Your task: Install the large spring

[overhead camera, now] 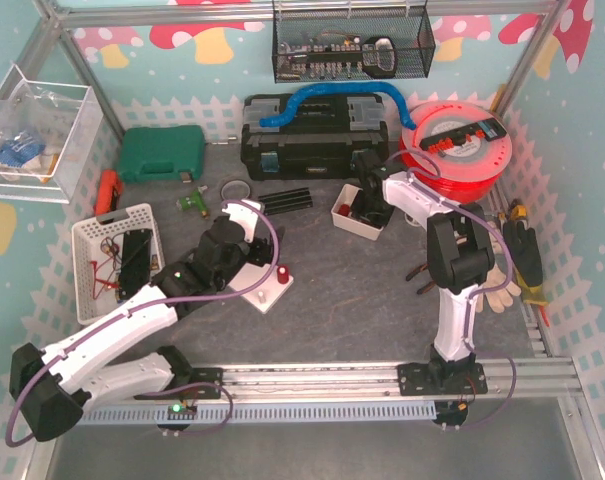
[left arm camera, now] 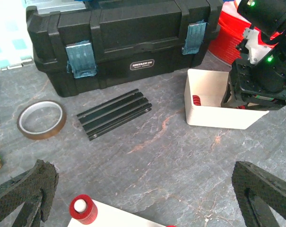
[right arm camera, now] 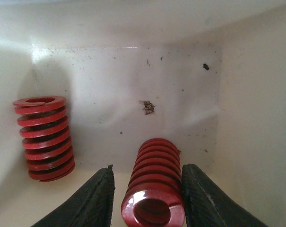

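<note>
In the right wrist view a large red spring (right arm camera: pixel 154 189) lies on the floor of the white box (right arm camera: pixel 133 80), between my right gripper's (right arm camera: pixel 147 169) fingers. The right finger touches it and a gap shows on the left side, so the jaws are open around it. A second red spring (right arm camera: pixel 44 137) lies at the box's left wall. From above, my right gripper (overhead camera: pixel 368 212) reaches down into the box (overhead camera: pixel 354 225). My left gripper (left arm camera: pixel 145 198) is open and empty above the white base plate (left arm camera: pixel 114 220), where a small red spring (left arm camera: pixel 82 209) sits on a peg.
A black toolbox (overhead camera: pixel 312 135) stands at the back, with a red filament spool (overhead camera: pixel 457 150) to its right. A black rail (left arm camera: pixel 115 113) and a tape ring (left arm camera: pixel 41 119) lie on the mat. A white basket (overhead camera: pixel 117 255) and a green case (overhead camera: pixel 162 152) are at the left.
</note>
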{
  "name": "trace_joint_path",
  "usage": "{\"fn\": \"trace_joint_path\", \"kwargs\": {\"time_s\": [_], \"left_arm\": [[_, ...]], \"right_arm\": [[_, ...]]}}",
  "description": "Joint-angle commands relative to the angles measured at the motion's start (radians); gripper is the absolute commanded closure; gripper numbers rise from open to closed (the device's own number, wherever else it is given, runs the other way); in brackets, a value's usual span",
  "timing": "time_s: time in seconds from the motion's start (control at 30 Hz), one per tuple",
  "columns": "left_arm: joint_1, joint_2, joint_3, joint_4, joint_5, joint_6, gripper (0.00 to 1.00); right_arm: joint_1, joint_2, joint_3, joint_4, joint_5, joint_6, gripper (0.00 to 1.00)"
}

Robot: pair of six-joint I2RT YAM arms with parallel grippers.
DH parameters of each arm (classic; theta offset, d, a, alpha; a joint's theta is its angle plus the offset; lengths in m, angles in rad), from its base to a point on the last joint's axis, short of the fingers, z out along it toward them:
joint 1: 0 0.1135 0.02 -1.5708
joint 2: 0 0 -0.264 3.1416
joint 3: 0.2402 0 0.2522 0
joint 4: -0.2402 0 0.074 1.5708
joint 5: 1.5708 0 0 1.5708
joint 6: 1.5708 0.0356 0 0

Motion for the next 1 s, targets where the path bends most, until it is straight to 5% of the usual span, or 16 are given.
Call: {"fn": "trace_joint_path", "kwargs": {"time_s": [0.0,0.33,0.7,0.97], "left_arm": [[0.006,-0.023,0.019,-0.011,-0.014,-0.009,0.01],[0.006,-0.028,0.016,-0.011,-0.021,-0.012,0.01],[0.067,-0.049,0.009,0.004,-0.019,-0.05,0.01],[0.144,-0.085,-0.031,0.061,0.076,-0.107,0.01]], "right_arm": [[0.012,0.032,-0.011,-0.01,-0.005,0.017,0.59],[0.012,-0.003,0.0,-0.01,0.05,-0.002,0.82],[0.012,-0.123,0.026,0.03,0.195,-0.156,0.87],[0.015,-0.254,-0.03,0.133,0.041,-0.403,0.89]]}}
